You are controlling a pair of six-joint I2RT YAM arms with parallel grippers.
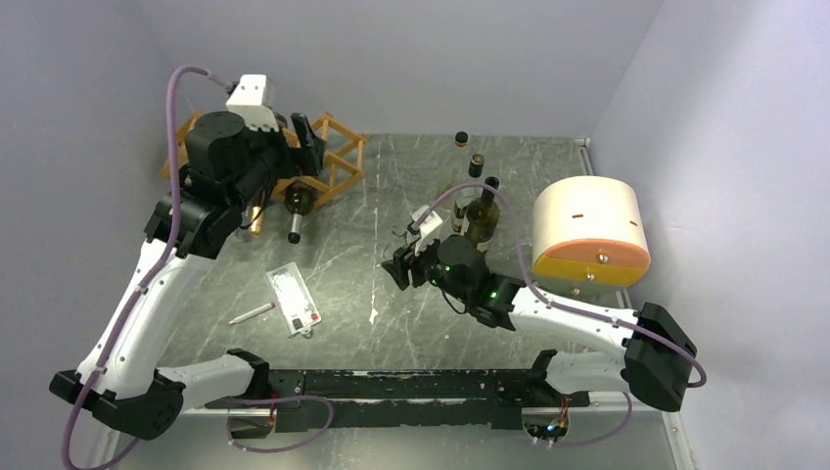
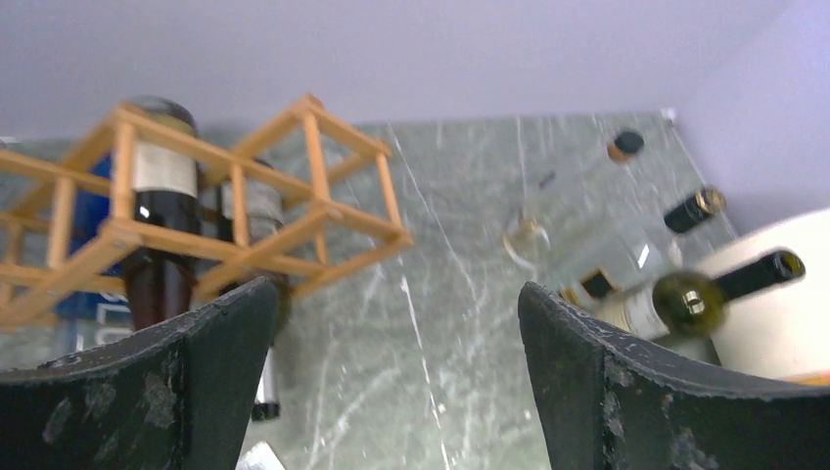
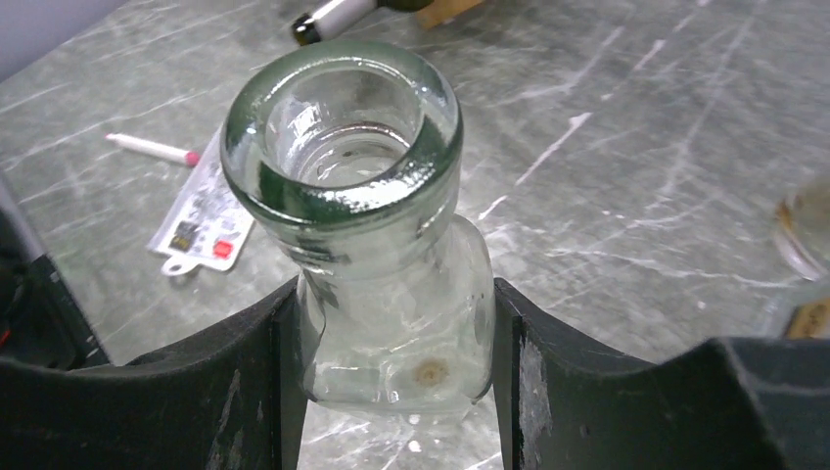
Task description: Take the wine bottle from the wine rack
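The orange-brown wooden wine rack [image 1: 338, 157] stands at the far left of the table and fills the left of the left wrist view [image 2: 323, 211]. A dark wine bottle [image 2: 161, 211] with a white label lies in a cell. A second bottle [image 1: 295, 211] beside it has its neck sticking out toward the near side. My left gripper [image 1: 308, 135] hovers over the rack, open and empty [image 2: 396, 323]. My right gripper [image 1: 399, 266] is at mid-table, shut on a clear glass bottle [image 3: 377, 245].
One dark green bottle and two clear ones stand at the back middle of the table. A cream cylinder with an orange face [image 1: 590, 233] sits at the right. A white card [image 1: 294, 297] and a pen [image 1: 252, 313] lie in front of the left arm.
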